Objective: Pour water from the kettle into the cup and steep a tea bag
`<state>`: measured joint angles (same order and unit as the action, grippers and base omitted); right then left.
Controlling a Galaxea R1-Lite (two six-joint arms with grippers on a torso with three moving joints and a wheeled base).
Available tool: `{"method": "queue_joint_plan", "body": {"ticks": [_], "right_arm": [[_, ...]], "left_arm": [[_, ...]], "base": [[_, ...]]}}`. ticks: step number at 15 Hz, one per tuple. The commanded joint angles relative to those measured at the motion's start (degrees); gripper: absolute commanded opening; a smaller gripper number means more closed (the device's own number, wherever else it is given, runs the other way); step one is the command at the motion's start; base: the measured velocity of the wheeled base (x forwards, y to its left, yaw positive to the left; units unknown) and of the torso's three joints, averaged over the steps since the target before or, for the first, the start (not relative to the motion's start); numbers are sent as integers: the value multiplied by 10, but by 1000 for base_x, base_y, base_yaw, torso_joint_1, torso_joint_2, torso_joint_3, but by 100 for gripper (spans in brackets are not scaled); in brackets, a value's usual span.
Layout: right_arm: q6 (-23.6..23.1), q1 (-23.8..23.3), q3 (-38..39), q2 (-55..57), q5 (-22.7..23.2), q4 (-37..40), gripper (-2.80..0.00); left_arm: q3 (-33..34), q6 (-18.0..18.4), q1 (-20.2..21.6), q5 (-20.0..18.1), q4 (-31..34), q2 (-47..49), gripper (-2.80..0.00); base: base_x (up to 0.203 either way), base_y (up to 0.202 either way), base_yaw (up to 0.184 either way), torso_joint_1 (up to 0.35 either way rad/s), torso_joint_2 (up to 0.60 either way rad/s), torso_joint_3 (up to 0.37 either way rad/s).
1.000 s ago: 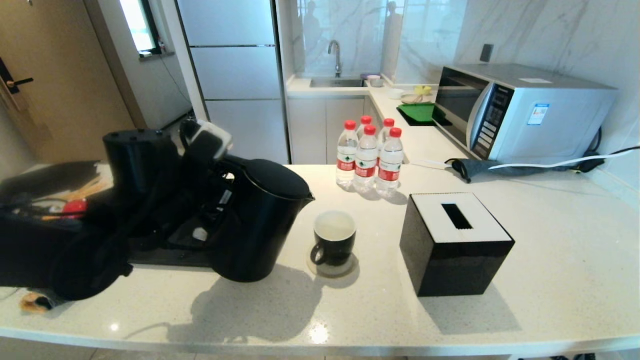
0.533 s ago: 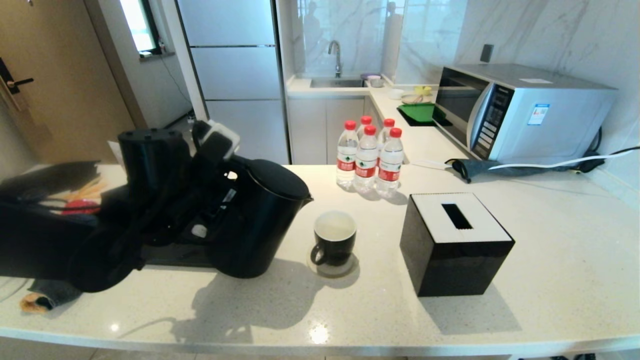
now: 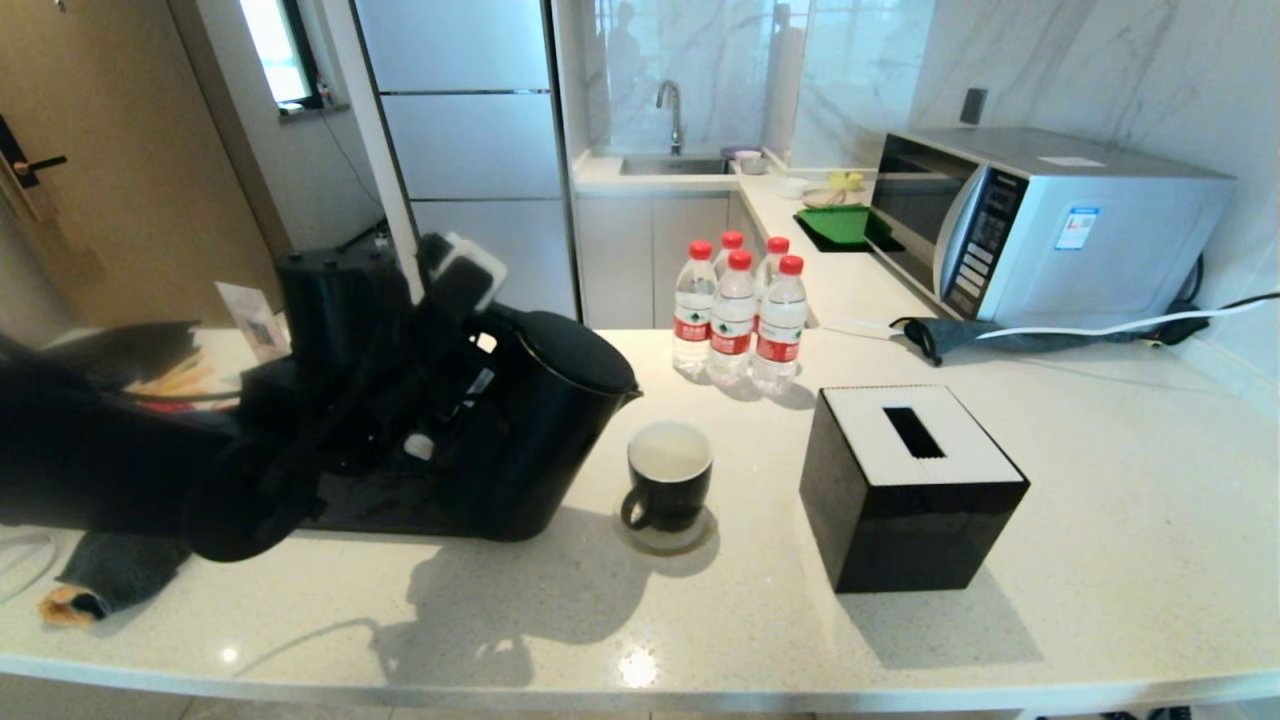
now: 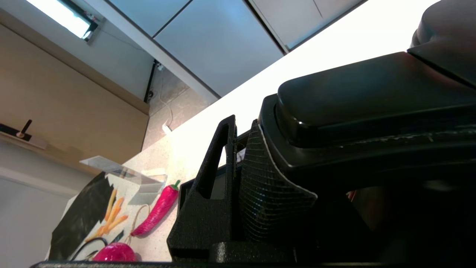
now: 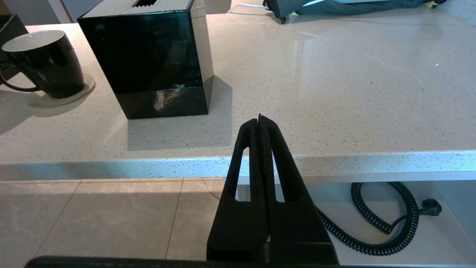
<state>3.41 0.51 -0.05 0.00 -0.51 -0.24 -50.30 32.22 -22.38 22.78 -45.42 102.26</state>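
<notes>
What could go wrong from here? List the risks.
1. The left tool holds the kettle by its handle, tilted, spout short of the cup; pouring now could miss the small opening and wet the counter.
2. The cup sits on a loose coaster; a nudge from the kettle might slide it.

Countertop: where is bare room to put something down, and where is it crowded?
Bare countertop lies right of the black tissue box, up to the microwave, and along the front edge. Crowded: the left end, where the left claw holds the kettle beside the cup, with bottles behind.
</notes>
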Motion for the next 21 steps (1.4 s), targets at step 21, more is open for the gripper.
{"method": "queue_joint_plan", "body": {"ticks": [21], "right_arm": [[-1, 0, 0, 0, 0, 0, -280]], "left_arm": [[-9, 87, -17, 2, -3, 9, -280]], "base": [[0, 0, 0, 0, 0, 0]]}}
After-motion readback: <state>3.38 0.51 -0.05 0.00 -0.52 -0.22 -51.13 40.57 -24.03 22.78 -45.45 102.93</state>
